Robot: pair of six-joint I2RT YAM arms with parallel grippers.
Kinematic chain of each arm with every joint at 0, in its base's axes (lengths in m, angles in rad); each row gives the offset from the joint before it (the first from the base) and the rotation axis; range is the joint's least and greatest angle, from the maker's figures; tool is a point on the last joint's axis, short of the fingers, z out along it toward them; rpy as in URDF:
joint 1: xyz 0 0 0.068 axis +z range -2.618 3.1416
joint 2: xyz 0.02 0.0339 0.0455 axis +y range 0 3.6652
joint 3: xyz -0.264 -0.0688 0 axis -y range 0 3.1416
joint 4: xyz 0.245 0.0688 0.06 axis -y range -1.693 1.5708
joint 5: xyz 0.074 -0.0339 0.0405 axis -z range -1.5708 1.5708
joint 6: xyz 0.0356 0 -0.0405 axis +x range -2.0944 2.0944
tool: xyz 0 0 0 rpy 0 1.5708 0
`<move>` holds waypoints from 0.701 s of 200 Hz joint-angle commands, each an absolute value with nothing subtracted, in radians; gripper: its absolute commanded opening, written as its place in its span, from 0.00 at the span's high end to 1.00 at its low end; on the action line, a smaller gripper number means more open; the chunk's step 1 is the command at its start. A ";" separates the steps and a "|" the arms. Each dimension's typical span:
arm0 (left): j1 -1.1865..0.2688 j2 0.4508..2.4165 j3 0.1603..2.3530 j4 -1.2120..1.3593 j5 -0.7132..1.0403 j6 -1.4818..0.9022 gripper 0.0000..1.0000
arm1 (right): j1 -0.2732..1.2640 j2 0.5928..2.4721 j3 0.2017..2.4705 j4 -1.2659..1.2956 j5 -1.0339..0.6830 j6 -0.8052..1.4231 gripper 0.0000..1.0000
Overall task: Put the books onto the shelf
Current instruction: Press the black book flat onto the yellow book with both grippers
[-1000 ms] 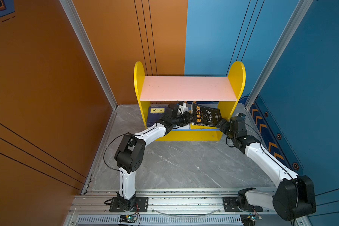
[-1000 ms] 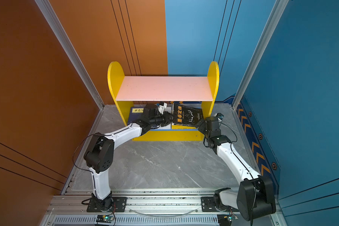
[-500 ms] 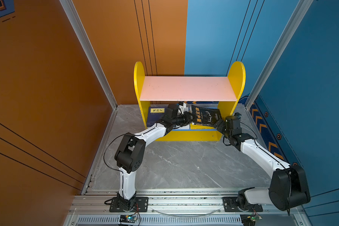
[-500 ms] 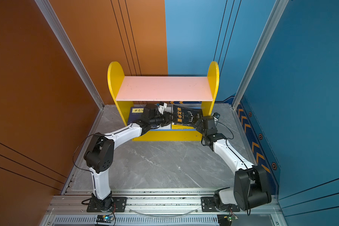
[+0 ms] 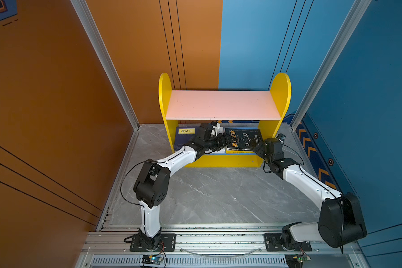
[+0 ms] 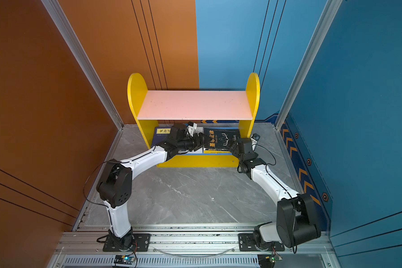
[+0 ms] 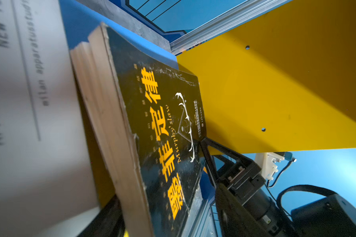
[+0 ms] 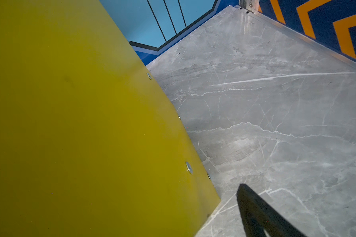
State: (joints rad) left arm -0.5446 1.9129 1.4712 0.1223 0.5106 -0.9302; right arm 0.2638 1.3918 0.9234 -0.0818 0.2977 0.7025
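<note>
Reaching with both arms under the pink board point(image 5: 221, 104) of the shelf point(image 5: 281, 92), into the lower tier. Finding the black book point(image 5: 244, 139), the one with yellow characters, lying cover-up in the right half of that tier, resting on a stack of other books, with a yellow edge peeking out beneath its near side in both top views. Sitting close to the right panel point(image 7: 275, 92), contact there being impossible to judge.

Setting the left gripper point(image 5: 224, 138) against the black book's left edge, about mid-tier. Having its jaws spread, not pinching the cover.

Holding the right gripper point(image 5: 257, 146) at the book's near right corner, by the front edge of the right panel, jaws standing wide and clasping nothing. Appearing to touch that corner with the tip of one finger point(image 7: 206, 142) in the left wrist view. Showing only one dark finger in the right wrist view, hanging over the grey floor point(image 8: 275, 102) beside the panel's outer face.

Lying flat at the left end of the tier, partly hidden behind the left arm: a navy book point(image 5: 182, 141) with a yellow label. Lying just beside the black book in the left wrist view, blurred: a white book point(image 7: 39, 123) with grey lettering.
</note>
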 commanded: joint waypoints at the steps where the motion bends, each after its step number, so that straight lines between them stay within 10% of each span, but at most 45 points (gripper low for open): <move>1: -0.541 1.869 1.503 0.032 0.431 -0.861 0.30 | 0.271 1.406 0.900 -0.119 0.333 0.679 0.04; 140: -0.570 1.867 1.524 -0.018 0.385 -0.823 0.28 | 0.281 1.376 0.906 -0.097 0.264 0.668 0.03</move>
State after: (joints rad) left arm -0.5560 1.8793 1.4895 0.0177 0.4107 -0.8520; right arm 0.2691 1.3914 0.9207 -0.0776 0.2928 0.7029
